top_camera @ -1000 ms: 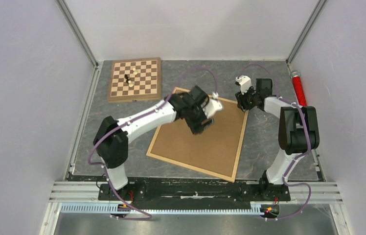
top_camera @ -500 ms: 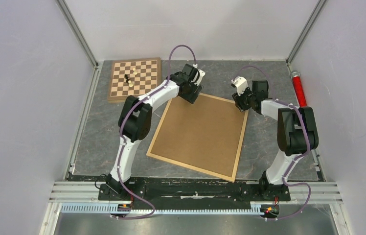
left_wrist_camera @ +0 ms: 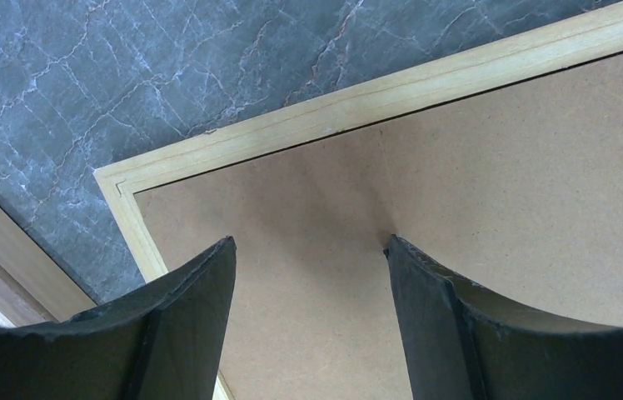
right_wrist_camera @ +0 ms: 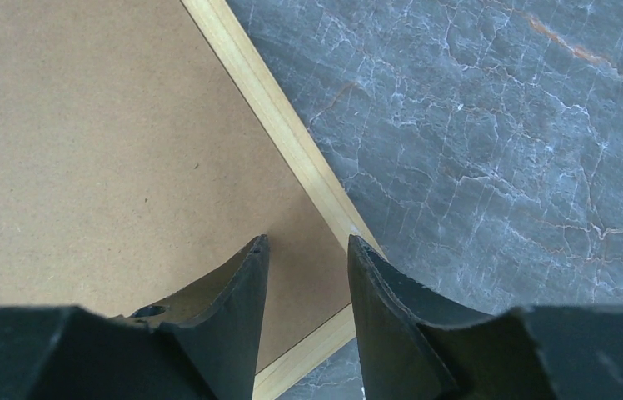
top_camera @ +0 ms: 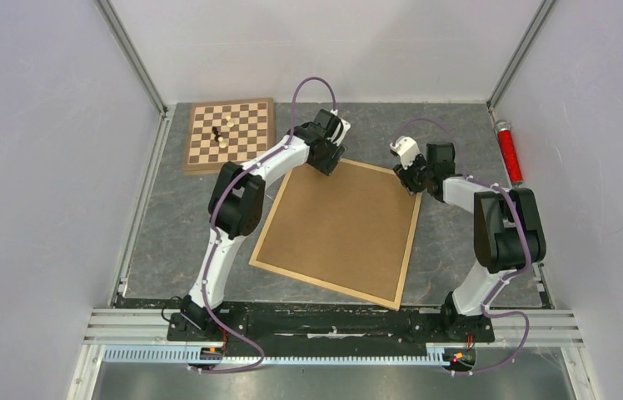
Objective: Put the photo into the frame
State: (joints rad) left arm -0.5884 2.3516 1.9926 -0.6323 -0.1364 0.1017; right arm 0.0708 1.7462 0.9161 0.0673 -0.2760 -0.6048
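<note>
The light wood frame (top_camera: 409,242) lies flat and tilted on the table, filled by a brown backing board (top_camera: 337,225). The photo is hidden or out of view. My left gripper (top_camera: 325,163) is open over the frame's far left corner (left_wrist_camera: 121,179), with its fingertips (left_wrist_camera: 208,267) over the board (left_wrist_camera: 491,175). My right gripper (top_camera: 412,179) is open and empty over the frame's far right corner (right_wrist_camera: 325,343), just above the board (right_wrist_camera: 83,142). The frame's border also shows in the right wrist view (right_wrist_camera: 271,112).
A checkered chessboard (top_camera: 230,134) with a few pieces stands at the back left, close to the left arm. A red cylinder (top_camera: 507,152) lies along the right wall. Grey marbled table surface (top_camera: 175,217) surrounds the frame.
My left gripper has swung from the middle of the board to the frame's far left corner. My right gripper has stayed over the far right corner.
</note>
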